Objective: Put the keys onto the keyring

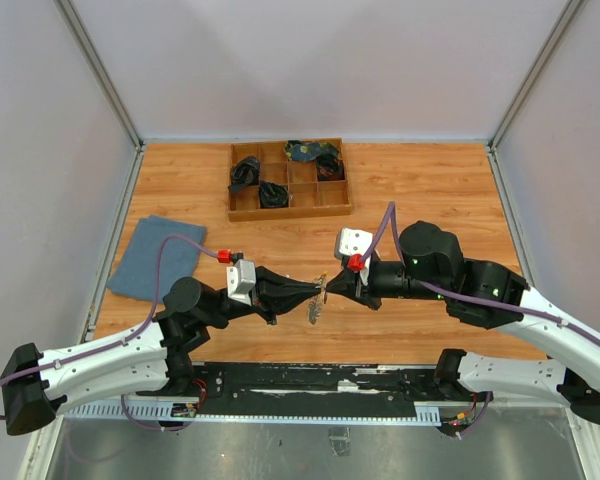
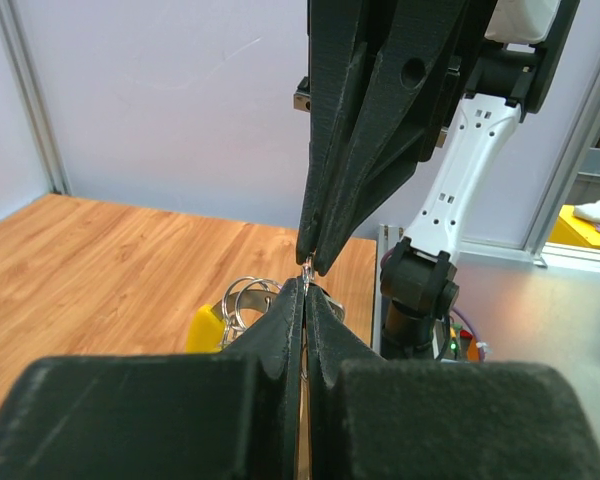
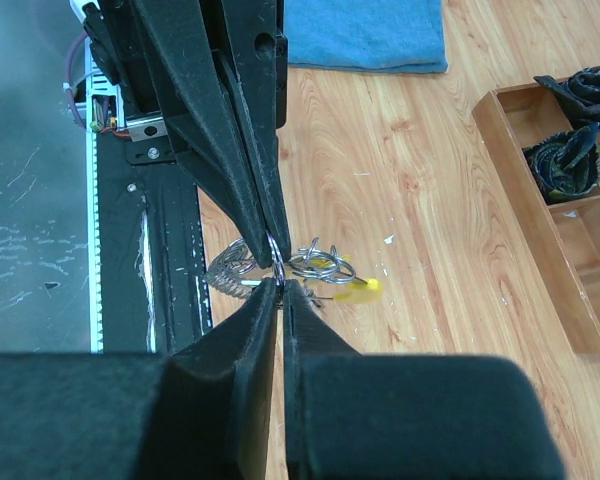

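My two grippers meet tip to tip above the table's near middle. In the top view the left gripper (image 1: 315,291) and right gripper (image 1: 333,283) pinch the thin metal keyring (image 1: 323,288) from either side, and the keys (image 1: 314,310) hang below it. The left wrist view shows the left gripper (image 2: 307,283) shut on the ring wire (image 2: 307,272), with spare loops (image 2: 242,298) and a yellow piece (image 2: 205,325) behind. Seen from the right wrist, the right gripper (image 3: 281,285) is shut on the keyring (image 3: 278,268). Fanned silvery keys (image 3: 228,270) lie left of it, the yellow piece (image 3: 362,290) right.
A wooden compartment tray (image 1: 290,212) with dark items stands at the back centre, also seen at the right wrist view's edge as the tray (image 3: 540,200). A blue cloth (image 1: 155,255) lies at the left. A black rail (image 1: 310,380) runs along the near edge.
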You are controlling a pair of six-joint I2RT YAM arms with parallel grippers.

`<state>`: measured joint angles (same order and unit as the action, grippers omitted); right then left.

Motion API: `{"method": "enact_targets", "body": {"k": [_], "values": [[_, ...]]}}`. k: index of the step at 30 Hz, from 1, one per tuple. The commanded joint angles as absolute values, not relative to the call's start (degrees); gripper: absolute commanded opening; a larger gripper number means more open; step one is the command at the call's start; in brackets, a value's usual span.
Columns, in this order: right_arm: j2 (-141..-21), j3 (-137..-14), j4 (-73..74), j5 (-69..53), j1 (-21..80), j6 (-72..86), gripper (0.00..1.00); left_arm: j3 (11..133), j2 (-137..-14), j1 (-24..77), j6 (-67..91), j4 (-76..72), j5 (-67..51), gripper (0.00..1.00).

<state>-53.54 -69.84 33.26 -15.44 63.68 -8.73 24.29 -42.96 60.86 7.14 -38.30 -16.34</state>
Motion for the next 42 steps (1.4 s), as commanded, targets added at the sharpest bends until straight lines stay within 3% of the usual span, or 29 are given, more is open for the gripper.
{"method": "enact_targets", "body": {"k": [1, 6, 25, 42], "values": [[-53.35, -69.78, 31.99, -16.06, 63.99, -8.03, 0.05, 25.22, -42.01, 60.95, 6.87, -41.66, -16.42, 0.01], [-53.41, -70.68, 33.25, -14.5, 63.98, -7.93, 0.01, 25.22, -41.97, 60.94, 6.71, -41.44, -16.22, 0.01], [-55.38, -72.88, 41.15, -11.64, 63.98, -7.13, 0.0, 25.66, -41.57, 60.93, 5.98, -40.61, -15.56, 0.0], [-57.74, -70.17, 36.24, -13.8, 63.98, -5.58, 0.01, 26.2, -42.78, 61.04, 6.04, -41.33, -16.75, 0.0]]}}
